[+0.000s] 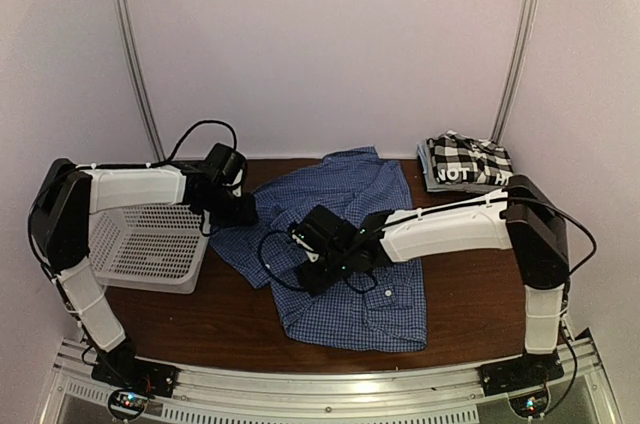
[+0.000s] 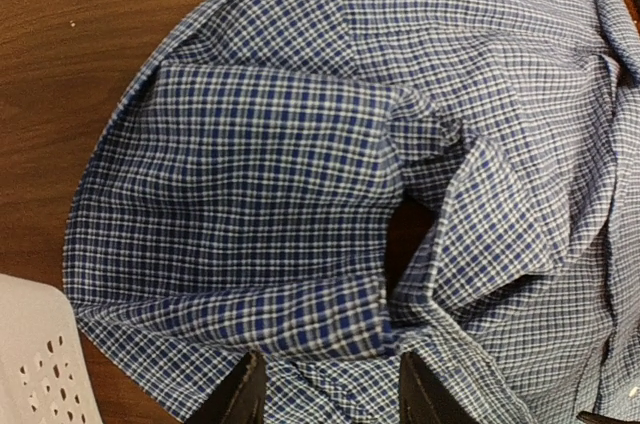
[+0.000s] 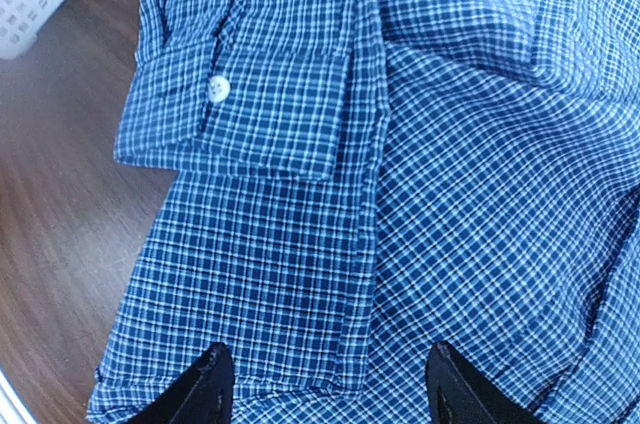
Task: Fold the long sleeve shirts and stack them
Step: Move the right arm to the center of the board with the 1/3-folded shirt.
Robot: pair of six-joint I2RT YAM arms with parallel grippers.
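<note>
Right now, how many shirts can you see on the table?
2. The blue shirt lies spread out in the middle of the table. The black-and-white shirt sits folded at the far right corner. Another may be hidden under that one.

Blue shirt (image 1: 355,184): fine-checked woven cloth, matt.
Table (image 1: 470,294): dark wood, smooth, slight sheen.
Basket (image 1: 150,244): white perforated plastic.

You can read just 1 piece of writing: white capital letters (image 1: 470,177) across the near edge of the black-and-white checked shirt (image 1: 465,156), which lies folded at the far right of the table (image 1: 480,294). You can make out "OT" and an "H"; the other letters are too blurred to read.
</note>
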